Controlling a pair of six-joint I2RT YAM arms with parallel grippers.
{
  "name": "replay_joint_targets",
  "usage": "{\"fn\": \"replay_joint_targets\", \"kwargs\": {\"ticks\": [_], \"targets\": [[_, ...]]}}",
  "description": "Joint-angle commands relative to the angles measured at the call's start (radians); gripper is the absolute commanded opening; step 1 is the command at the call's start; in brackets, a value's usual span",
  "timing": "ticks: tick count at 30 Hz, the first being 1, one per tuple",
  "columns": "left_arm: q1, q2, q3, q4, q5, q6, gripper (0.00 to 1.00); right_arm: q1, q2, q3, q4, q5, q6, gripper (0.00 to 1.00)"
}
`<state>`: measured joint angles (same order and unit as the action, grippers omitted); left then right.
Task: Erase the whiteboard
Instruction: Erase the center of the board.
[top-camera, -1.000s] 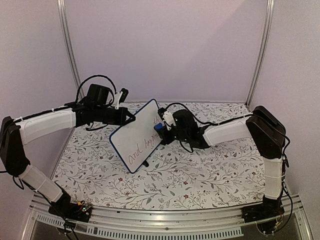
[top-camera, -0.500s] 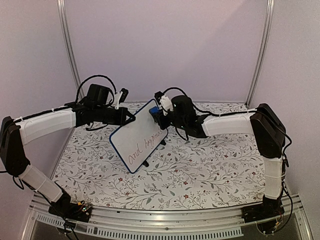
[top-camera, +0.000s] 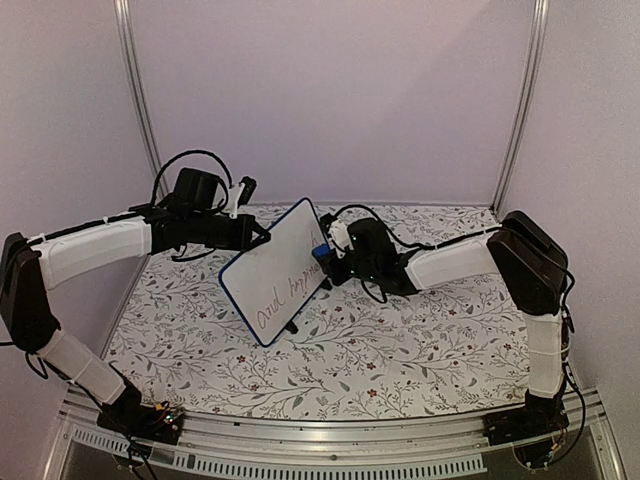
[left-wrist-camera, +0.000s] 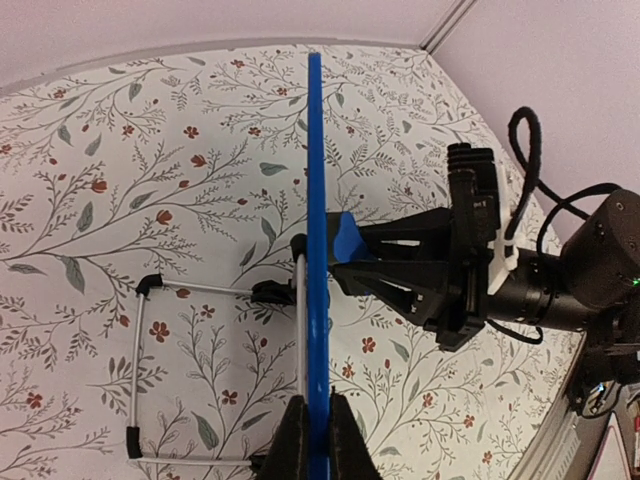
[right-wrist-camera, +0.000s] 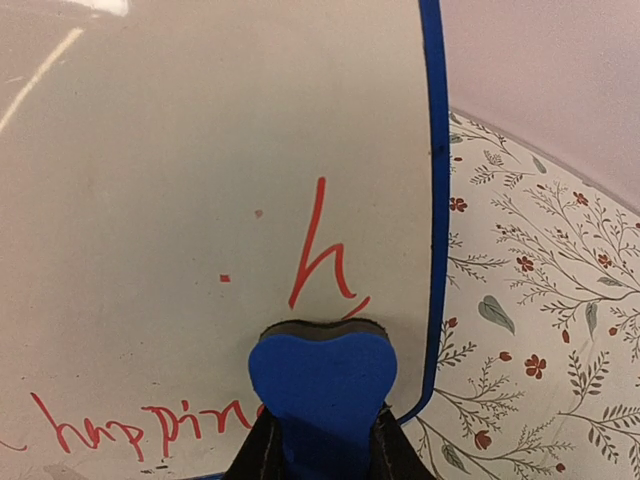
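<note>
The whiteboard (top-camera: 268, 278) stands tilted on the floral table, red handwriting (top-camera: 285, 296) along its lower part. My left gripper (top-camera: 262, 237) is shut on its upper left edge. In the left wrist view the board is edge-on, a blue line (left-wrist-camera: 315, 200) between my left gripper (left-wrist-camera: 312, 440) jaws, its wire stand (left-wrist-camera: 137, 370) behind. My right gripper (top-camera: 328, 256) is shut on a blue eraser (top-camera: 318, 254) pressed to the board's right side. In the right wrist view the eraser (right-wrist-camera: 320, 385), held in my right gripper (right-wrist-camera: 320, 445), covers the board (right-wrist-camera: 180, 150) below a red "h" (right-wrist-camera: 322, 255); more red letters (right-wrist-camera: 140, 428) lie lower left.
The floral tablecloth (top-camera: 400, 340) covers the table. Metal frame posts (top-camera: 138, 100) stand at the back corners before the lilac wall. Cables (top-camera: 190, 160) loop over both wrists. The right arm (left-wrist-camera: 560, 290) reaches in from the board's front side.
The right gripper with the eraser rose to the board's top corner, then came back down to its right edge. The left gripper and the board stayed still.
</note>
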<state>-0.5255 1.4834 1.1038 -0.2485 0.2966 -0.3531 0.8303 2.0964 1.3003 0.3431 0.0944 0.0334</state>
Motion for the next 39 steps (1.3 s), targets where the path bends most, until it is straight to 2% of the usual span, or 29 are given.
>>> {"fn": "replay_joint_targets", "kwargs": {"ticks": [1,15,31,39], "targets": [[-0.026,0.023,-0.025,-0.040,0.054,0.014,0.00,0.003,0.019,0.010,0.005,-0.024,0.010,0.16],[-0.025,0.023,-0.025,-0.040,0.052,0.013,0.00,0.011,-0.029,0.154,-0.028,-0.033,-0.023,0.16],[-0.025,0.022,-0.027,-0.040,0.053,0.011,0.00,0.062,-0.041,-0.057,0.034,-0.012,0.016,0.16],[-0.025,0.021,-0.027,-0.040,0.054,0.011,0.00,0.042,-0.040,0.033,0.002,0.020,0.007,0.16]]}}
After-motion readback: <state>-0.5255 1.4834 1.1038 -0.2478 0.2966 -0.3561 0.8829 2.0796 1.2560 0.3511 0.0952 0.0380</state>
